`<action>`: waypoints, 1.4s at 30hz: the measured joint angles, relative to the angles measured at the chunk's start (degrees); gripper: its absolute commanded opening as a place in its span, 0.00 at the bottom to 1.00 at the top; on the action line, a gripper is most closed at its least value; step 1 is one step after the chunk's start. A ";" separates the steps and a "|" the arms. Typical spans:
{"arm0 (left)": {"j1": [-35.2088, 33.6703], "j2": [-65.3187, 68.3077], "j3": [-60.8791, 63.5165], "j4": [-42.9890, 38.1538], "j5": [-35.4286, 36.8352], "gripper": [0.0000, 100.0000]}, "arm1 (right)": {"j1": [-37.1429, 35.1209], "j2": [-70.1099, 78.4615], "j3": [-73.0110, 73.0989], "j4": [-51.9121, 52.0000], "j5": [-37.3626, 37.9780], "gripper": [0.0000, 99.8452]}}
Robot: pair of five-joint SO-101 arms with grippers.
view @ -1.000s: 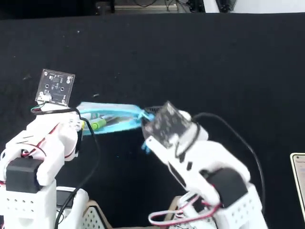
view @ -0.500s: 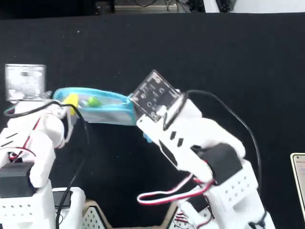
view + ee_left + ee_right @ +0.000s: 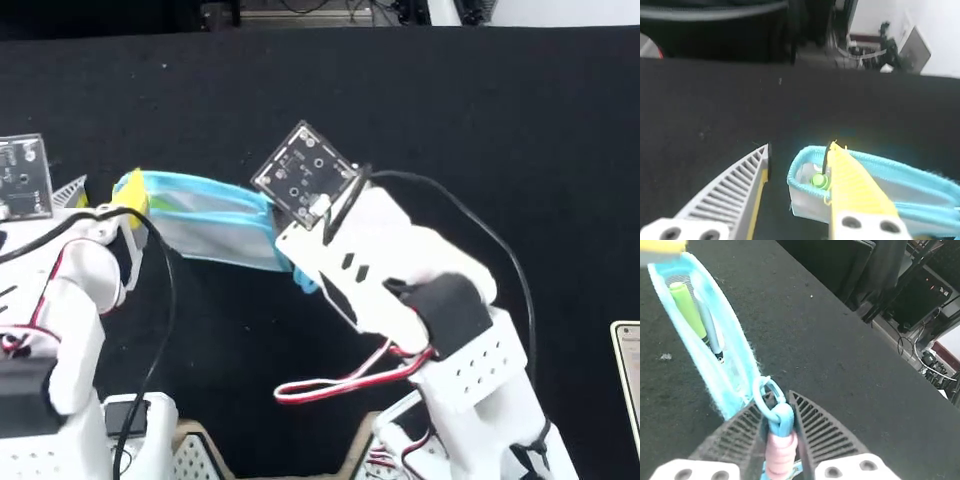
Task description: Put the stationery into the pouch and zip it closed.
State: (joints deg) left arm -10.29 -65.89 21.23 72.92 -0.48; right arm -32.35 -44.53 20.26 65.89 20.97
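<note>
Your right gripper (image 3: pixel 776 399) has its fingers clenched on the zipper pull (image 3: pixel 778 416), while the left gripper (image 3: pixel 800 146) stands released with its yellow finger (image 3: pixel 850 185) bracing the far end, so the pouch (image 3: pixel 215 225), pens (image 3: pixel 687 307) inside, stretches between them above the tabletop (image 3: pixel 450 120), seemingly ready for zipping.

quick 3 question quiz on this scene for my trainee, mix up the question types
1. True or false: the pouch is zipped fully closed.
2. The right gripper is shut on: A) a ruler B) the zipper pull C) a cup
3. Fill in: on the left gripper, the finger at the pouch mouth is coloured ____.
Key: 1 false; 2 B; 3 yellow.
</note>
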 measured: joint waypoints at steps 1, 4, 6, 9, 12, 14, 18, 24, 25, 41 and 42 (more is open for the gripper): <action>0.00 -0.26 -0.26 0.00 0.00 0.20 | 0.00 0.18 0.00 0.00 0.00 0.01; -0.88 -0.18 -0.18 0.00 0.00 0.20 | 0.00 0.26 0.00 0.00 -0.09 0.01; -3.96 -0.09 0.53 0.00 -0.97 0.20 | 0.00 0.26 0.00 0.00 -0.09 0.01; -10.11 0.18 1.32 0.00 -2.11 0.20 | 0.00 0.26 0.00 0.00 -0.09 0.01; -13.19 -0.09 2.81 0.00 -2.29 0.20 | 0.00 0.35 0.00 0.00 -0.09 0.01; -12.48 -0.26 4.57 -0.44 -2.29 0.20 | 0.00 0.35 0.00 0.00 -0.09 0.01; -7.65 0.09 7.56 -2.29 -2.29 0.20 | 0.00 0.35 0.00 0.00 -0.09 0.01; 4.22 0.26 14.77 -6.59 -2.29 0.20 | 0.09 0.35 0.97 0.00 -0.09 0.01; 5.45 0.26 15.38 -7.30 -2.29 0.20 | 0.09 0.35 0.97 0.00 -0.09 0.01; -3.96 0.26 15.56 -2.20 -2.29 0.20 | -0.53 -4.84 1.05 -0.97 0.00 0.01; -3.60 0.26 15.56 -1.49 -2.29 0.20 | -1.05 -4.84 1.05 -1.14 0.00 0.01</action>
State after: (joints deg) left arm -13.89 -65.63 36.79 71.43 -2.77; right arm -33.41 -49.36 21.32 64.75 20.97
